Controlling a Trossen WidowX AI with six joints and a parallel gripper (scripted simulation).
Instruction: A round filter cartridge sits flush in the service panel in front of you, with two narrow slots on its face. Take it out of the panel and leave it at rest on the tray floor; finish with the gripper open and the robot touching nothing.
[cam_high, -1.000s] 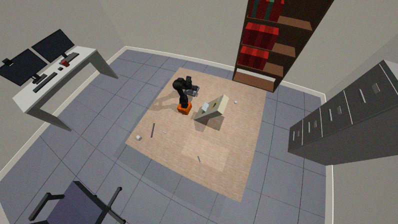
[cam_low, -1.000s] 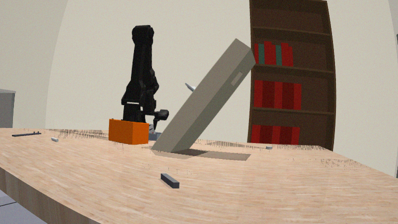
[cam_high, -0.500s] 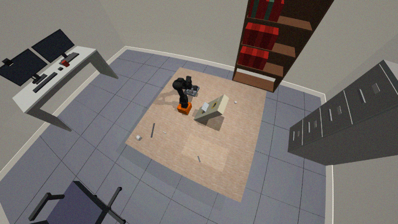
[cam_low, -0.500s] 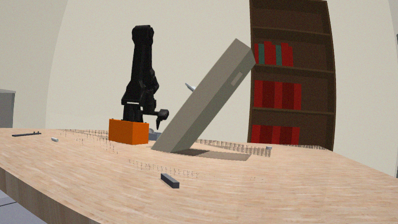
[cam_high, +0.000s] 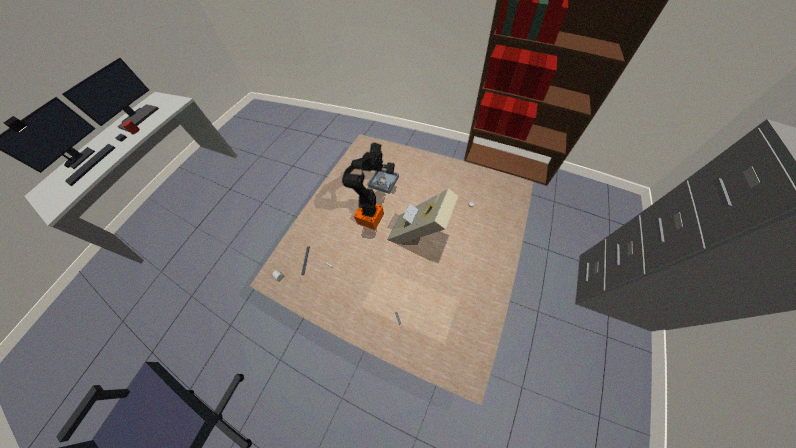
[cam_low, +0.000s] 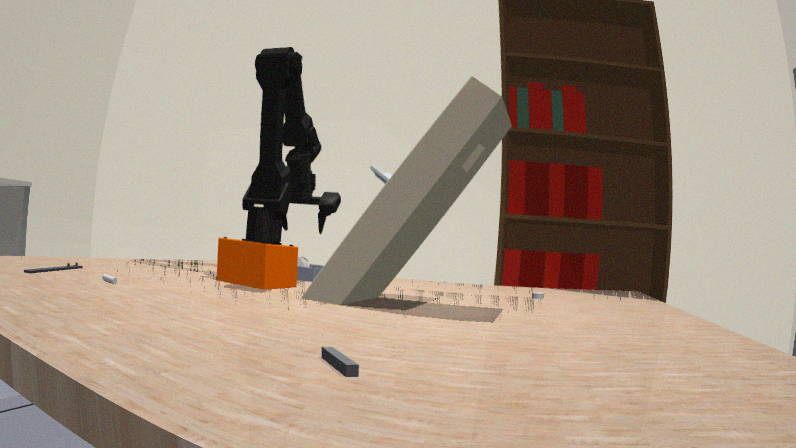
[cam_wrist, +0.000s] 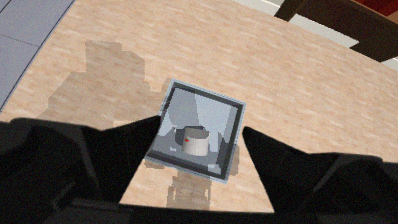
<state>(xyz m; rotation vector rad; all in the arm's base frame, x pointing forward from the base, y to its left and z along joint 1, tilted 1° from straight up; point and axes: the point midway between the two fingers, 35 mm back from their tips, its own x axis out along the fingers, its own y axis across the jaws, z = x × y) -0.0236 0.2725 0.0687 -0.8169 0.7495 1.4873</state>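
A: Jaws?

B: Spread wide, with nothing between. Gripper (cam_high: 381, 171) (cam_low: 303, 230) (cam_wrist: 202, 125) poised above the tray (cam_high: 393, 183) (cam_low: 309, 272) (cam_wrist: 237, 140).

A: And the cartridge (cam_high: 382, 180) (cam_low: 302, 261) (cam_wrist: 195, 144)?

B: Inside the tray's walls, seemingly near upright, apart from both fingertips. Out of the service panel (cam_high: 440, 214) (cam_low: 406, 178), in the tray. Fully settled on the tray floor? Impossible to tell.

A: Best handling from here?

B: Probably just the release to finish. Avoid closing again. Lift straight up, slowly, with jaws wide, to clear cartridge and tray rim alike. No sideways sweep until well above the tray.

A: Main risk?

B: Clipping the rim, or nudging the cartridge into a roll. Look for complete stillness before calling it done; then stop, jaws open, touching nothing.
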